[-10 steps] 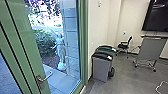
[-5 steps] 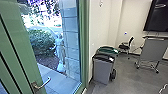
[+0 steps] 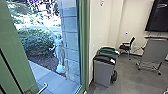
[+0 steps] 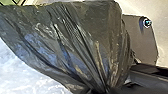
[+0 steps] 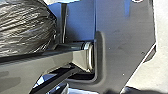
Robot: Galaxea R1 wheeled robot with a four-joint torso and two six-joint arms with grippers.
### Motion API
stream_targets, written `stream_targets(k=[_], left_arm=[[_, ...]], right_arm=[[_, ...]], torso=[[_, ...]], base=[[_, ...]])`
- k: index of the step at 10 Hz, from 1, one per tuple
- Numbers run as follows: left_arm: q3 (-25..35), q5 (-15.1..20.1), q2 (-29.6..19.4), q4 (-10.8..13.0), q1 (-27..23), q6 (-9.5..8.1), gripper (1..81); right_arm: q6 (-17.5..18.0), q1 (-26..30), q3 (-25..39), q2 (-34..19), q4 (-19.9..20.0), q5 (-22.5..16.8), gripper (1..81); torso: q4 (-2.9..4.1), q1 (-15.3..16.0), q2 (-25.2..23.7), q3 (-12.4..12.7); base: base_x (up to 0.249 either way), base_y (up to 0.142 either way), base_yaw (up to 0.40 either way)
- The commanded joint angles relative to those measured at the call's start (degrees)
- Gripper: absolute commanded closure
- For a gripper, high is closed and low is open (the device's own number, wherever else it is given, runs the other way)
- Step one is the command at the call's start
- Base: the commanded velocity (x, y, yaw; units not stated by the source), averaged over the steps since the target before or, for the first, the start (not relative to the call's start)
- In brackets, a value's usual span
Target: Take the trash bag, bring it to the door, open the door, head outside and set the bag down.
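Observation:
Dark and shiny, the trash bag (image 4: 75, 42) spreads wide in the left wrist view, its folds drawn together into a tight neck. At that neck is my left gripper (image 4: 103, 90), shut on the bag. Part of the same wrinkled bag (image 5: 25, 27) shows in the right wrist view, beyond the jointed bar of the robot. In the head view the green door (image 3: 15, 50) stands ajar at the left, its metal lever handle (image 3: 43, 88) low beside the opening. Pale paving (image 3: 47, 77) lies outside.
A green door frame (image 3: 85, 45) borders the opening on the right. Just inside stand a grey wheeled bin (image 3: 103, 71) and a green-lidded bin (image 3: 109, 51). Farther back are a chair (image 3: 128, 46) and a wheeled board (image 3: 153, 51). Outside are a bush (image 3: 36, 42) and a pale statue (image 3: 58, 51).
The door's edge and handle have shifted left and downward against the frame, widening the gap and uncovering more bush and paving. The camera has moved slightly, so the bins appear a little lower and farther right.

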Motion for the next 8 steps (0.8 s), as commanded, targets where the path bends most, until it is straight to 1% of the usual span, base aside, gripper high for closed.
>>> stream_targets(k=[1,4,8], left_arm=[[0.04,3.37,-0.25,0.26,-2.54,0.48,81.1],[0.04,3.37,-0.25,0.26,-2.54,0.48,81.1],[0.04,3.37,-0.33,0.26,-2.54,0.48,81.1]], right_arm=[[-0.09,2.44,0.24,0.30,-0.47,-3.32,1.0],[-0.09,2.52,0.23,0.30,-0.39,-3.32,1.0],[-0.09,2.52,0.15,0.30,-0.39,-3.32,1.0]], torso=[[0.00,0.00,0.00,0.00],[0.00,0.02,0.00,0.00],[0.00,0.07,0.02,0.00]], base=[[0.135,0.000,0.000],[0.105,0.000,0.000],[0.000,0.000,0.000]])
